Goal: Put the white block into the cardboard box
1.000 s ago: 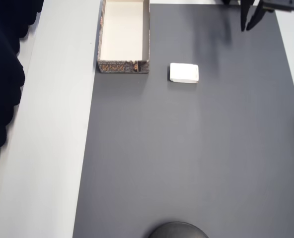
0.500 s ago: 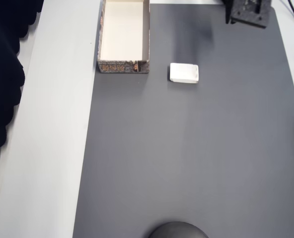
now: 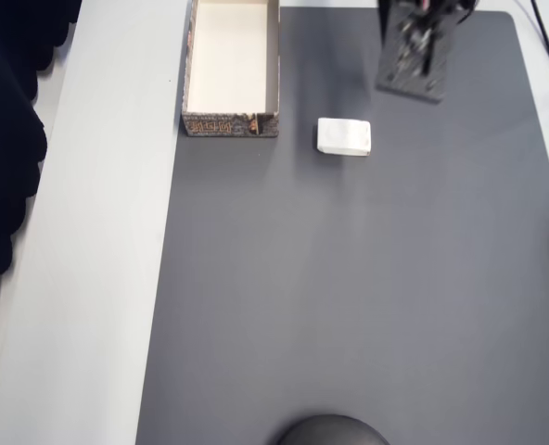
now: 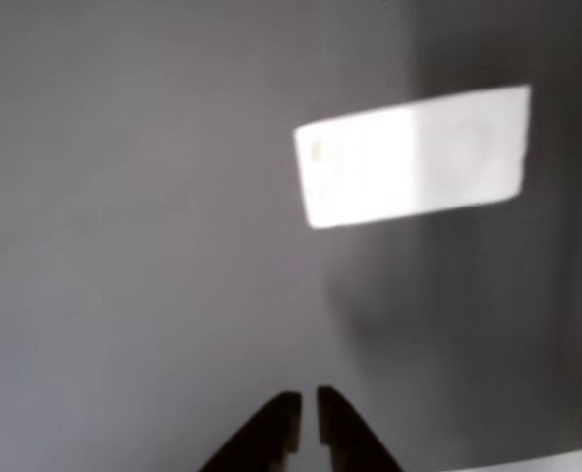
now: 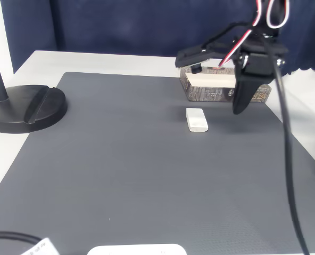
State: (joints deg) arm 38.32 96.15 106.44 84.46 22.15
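The white block (image 3: 343, 136) lies flat on the dark grey mat, just right of the cardboard box's (image 3: 230, 123) near corner in the overhead view. The box stands open and holds nothing. My gripper (image 3: 411, 67) hovers blurred above the mat, right of the block and a little farther up the picture. In the wrist view the block (image 4: 414, 155) sits ahead and to the right of my gripper (image 4: 308, 425), whose dark tips nearly touch. In the fixed view my gripper (image 5: 238, 106) hangs right of the block (image 5: 196, 119), partly covering the box (image 5: 210, 94).
The grey mat (image 3: 349, 297) covers most of the table, with a white strip (image 3: 98, 232) along its left side. A black stand base (image 5: 24, 106) sits at the mat's left in the fixed view. A cable (image 5: 286, 138) trails down from the arm.
My arm has come down from the overhead picture's top right edge toward the block. The block and the box have not moved.
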